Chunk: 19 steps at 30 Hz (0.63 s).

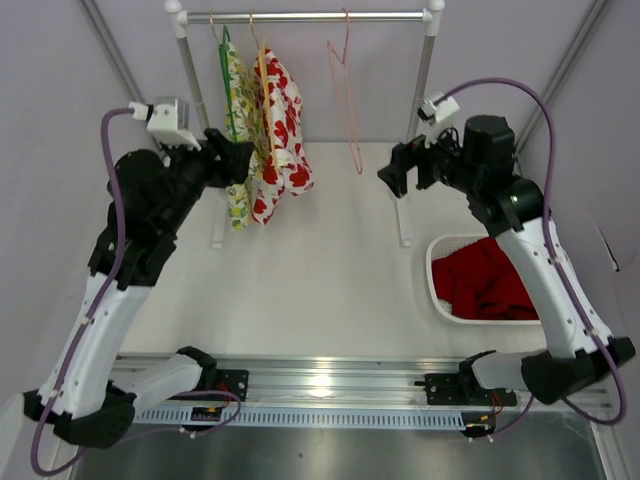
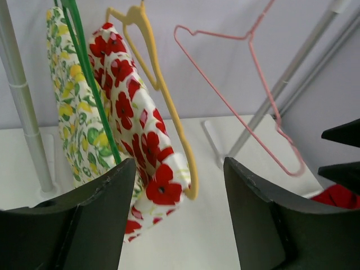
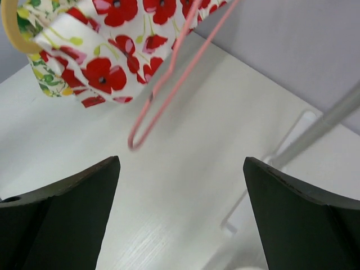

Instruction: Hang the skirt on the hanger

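- Our left gripper (image 1: 236, 160) sits just beside the poppy skirt (image 1: 281, 140), which drapes over the yellow hanger (image 1: 261, 60).
- We judge the skirt hung; we should retreat straight, without brushing the cloth.
- Both it and our right gripper (image 1: 400, 172) are spread wide, holding nothing.
- The pink hanger (image 2: 214, 32) is bare; red cloth (image 1: 485, 280) fills the basket (image 1: 432, 272).

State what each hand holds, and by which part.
Nothing is held. The left hand and the right hand are both open and empty.
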Tool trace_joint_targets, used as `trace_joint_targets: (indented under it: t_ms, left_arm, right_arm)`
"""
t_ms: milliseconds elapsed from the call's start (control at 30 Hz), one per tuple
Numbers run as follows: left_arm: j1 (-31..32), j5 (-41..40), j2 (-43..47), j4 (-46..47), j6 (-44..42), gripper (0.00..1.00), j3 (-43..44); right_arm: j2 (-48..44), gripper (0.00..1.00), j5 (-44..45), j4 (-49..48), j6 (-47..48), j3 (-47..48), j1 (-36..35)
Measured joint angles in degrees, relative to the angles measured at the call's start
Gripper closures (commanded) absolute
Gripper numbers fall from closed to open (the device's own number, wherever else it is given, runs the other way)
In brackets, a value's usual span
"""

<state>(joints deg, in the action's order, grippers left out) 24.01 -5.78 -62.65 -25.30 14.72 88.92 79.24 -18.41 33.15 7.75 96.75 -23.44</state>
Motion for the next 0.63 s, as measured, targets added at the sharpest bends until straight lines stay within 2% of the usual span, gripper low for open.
trace_joint_targets:
  t_ms: [200, 433, 633]
  left_arm:
    - [3.1, 2.4, 11.93, 1.84, 1.44, 0.31, -14.45]
    - [4.15, 3.48, 18.82, -0.24, 2.34, 0.31, -27.56]
    - [4.15, 3.48, 21.62, -2.64, 2.23, 0.31, -32.17]
  right_arm:
    - [-13.64, 0.01, 1.88, 2.86, 0.02, -13.99, 1.88]
    - [-20.39, 0.01, 3.21, 4.5, 0.66, -29.57, 4.13]
    - [-20.65, 0.0, 3.65, 5.7, 0.72, -31.34, 5.86]
